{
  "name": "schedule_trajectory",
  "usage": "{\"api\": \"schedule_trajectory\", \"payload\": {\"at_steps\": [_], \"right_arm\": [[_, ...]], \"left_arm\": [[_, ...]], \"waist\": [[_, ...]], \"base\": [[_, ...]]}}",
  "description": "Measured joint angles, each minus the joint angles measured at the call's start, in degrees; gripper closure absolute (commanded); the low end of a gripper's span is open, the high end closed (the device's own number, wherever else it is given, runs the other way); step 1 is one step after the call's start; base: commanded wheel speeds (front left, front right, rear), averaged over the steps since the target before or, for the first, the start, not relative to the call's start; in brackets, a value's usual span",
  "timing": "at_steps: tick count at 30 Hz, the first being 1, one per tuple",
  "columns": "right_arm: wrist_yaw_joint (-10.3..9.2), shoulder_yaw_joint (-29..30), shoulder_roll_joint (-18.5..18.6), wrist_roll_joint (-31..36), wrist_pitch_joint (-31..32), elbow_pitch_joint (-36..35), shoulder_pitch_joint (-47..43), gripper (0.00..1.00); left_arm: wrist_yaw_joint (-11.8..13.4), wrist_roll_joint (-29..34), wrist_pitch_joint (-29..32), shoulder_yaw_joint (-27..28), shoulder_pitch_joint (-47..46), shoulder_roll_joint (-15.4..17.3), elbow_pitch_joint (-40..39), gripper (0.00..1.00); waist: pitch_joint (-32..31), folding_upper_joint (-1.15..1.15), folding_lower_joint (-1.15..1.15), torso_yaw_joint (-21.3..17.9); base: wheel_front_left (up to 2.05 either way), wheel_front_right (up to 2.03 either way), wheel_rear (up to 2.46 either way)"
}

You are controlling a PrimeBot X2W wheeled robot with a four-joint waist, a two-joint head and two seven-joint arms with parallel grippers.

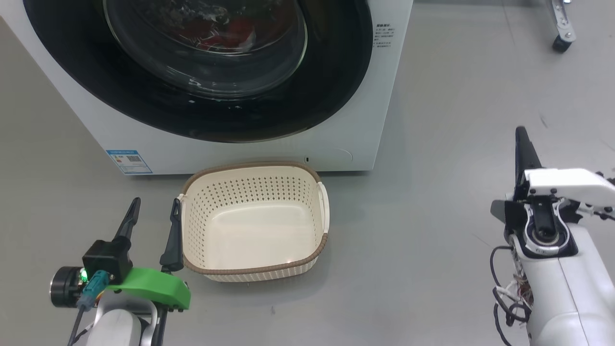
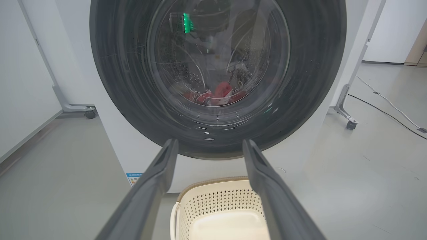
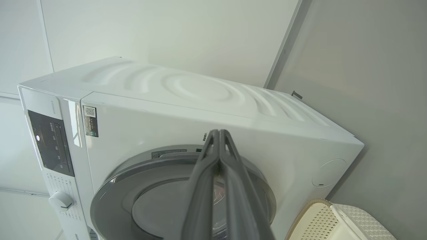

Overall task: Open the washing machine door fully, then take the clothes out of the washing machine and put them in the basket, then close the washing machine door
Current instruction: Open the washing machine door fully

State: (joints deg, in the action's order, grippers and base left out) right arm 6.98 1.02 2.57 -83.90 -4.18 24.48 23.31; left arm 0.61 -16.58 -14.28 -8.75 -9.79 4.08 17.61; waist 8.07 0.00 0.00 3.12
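Nothing done: round black-rimmed glass door (image 1: 312,96) of white washing machine (image 1: 370,139) slightly ajar, 12 o'clock; red clothes (image 1: 235,29) behind glass. Cream perforated plastic basket (image 1: 250,166) empty, 6 o'clock. My left pincer (image 1: 156,204) apart, 8 o'clock; right pincer (image 1: 521,144) together, empty, 3 o'clock.

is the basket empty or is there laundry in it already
Empty: the basket has a bare cream bottom. The red clothes lie behind the glass of the slightly open door.
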Motion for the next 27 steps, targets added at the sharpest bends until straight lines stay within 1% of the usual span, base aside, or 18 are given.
{"api": "schedule_trajectory", "payload": {"at_steps": [5, 9, 12, 21, 24, 27], "right_arm": [[0.00, 0.3, 0.1, -1.2, 3.0, 0.3, 4.1, 1.00], [0.00, 0.6, 0.4, -0.4, 5.0, 1.6, 7.7, 1.00], [0.00, 0.0, 0.7, -0.3, 7.0, 2.6, 10.0, 1.00], [-0.11, -0.9, 1.6, -1.9, 12.7, 4.0, 20.4, 1.00], [-0.67, -1.1, 2.4, -2.4, 14.3, 4.4, 24.1, 1.00], [-1.63, -1.2, 3.5, -2.4, 15.5, 4.9, 27.5, 1.00]], "left_arm": [[-0.4, 0.1, 0.0, 0.1, -1.1, -0.1, -1.2, 0.00], [-0.5, 0.1, 0.0, -0.1, -2.3, -0.5, -1.7, 0.00], [-0.9, 0.1, 0.0, -0.3, -3.4, -1.1, -2.6, 0.00], [-1.5, 0.1, -0.2, -0.6, -5.9, -1.4, -5.4, 0.00], [-1.5, 0.1, -0.2, -0.7, -6.8, -1.5, -6.1, 0.00], [-2.1, 0.3, -0.2, -1.0, -7.9, -1.5, -6.8, 0.00]], "waist": [[1.9, 0.00, 0.00, 0.4], [3.8, 0.00, 0.00, 1.0], [5.2, 0.00, 0.00, 1.7], [9.8, 0.00, 0.01, 4.0], [11.5, 0.00, 0.01, 4.8], [13.3, 0.00, 0.01, 5.7]], "base": [[0.00, 0.00, 0.00], [0.00, 0.00, 0.00], [0.00, 0.00, 0.00], [0.00, 0.00, 0.00], [0.00, 0.00, 0.00], [0.00, 0.00, 0.00]]}}
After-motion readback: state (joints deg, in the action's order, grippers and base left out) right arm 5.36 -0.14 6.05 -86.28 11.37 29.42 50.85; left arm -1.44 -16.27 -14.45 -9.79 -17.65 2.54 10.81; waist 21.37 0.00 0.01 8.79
